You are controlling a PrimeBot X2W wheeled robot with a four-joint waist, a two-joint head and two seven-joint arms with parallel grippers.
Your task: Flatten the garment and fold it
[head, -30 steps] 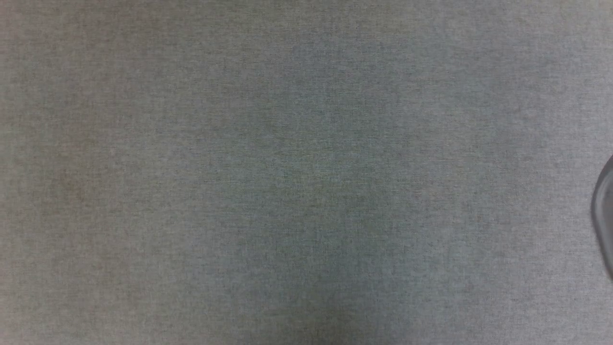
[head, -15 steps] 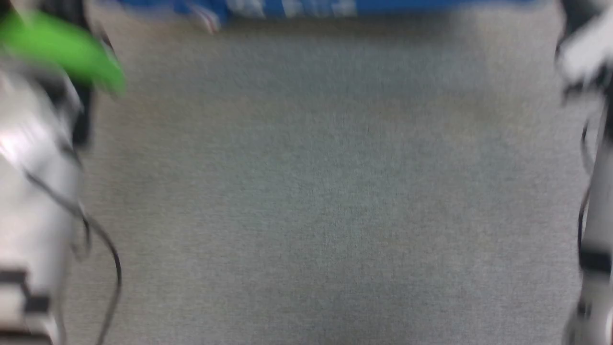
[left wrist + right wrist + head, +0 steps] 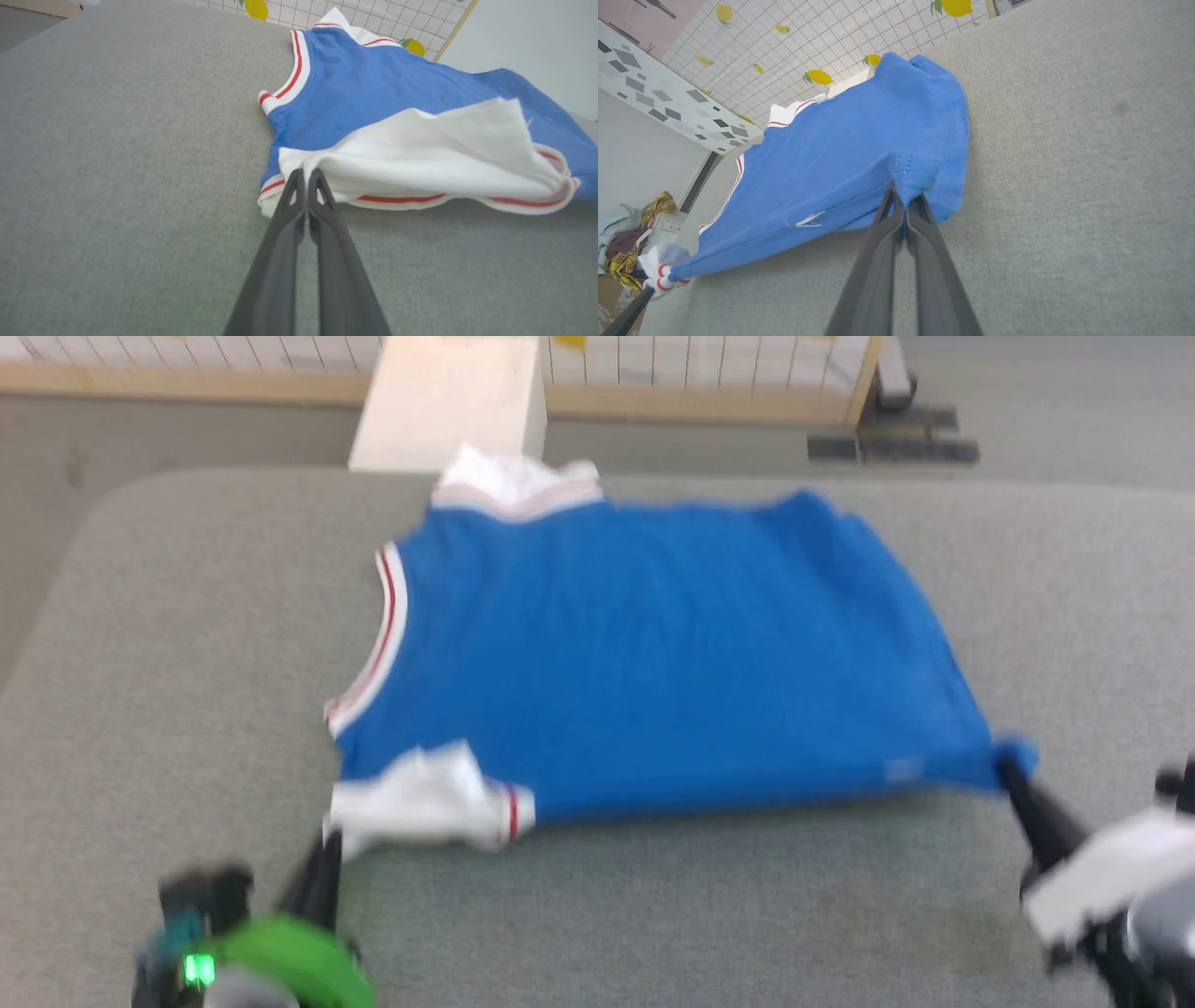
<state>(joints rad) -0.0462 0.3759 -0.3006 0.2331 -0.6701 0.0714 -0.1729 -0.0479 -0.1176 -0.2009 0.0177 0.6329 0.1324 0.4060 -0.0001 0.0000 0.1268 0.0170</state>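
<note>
While the left gripper [image 3: 306, 176] is pinched tight on the white sleeve [image 3: 420, 149] at the near left and the right gripper [image 3: 903, 198] is pinched tight on the blue hem corner [image 3: 920, 177] at the near right, the garment [image 3: 653, 653] lies spread on the grey table [image 3: 168, 644]. I think they should pull apart gently and evenly, low to the table. A slow tug should smooth the crumpled sleeve.
</note>
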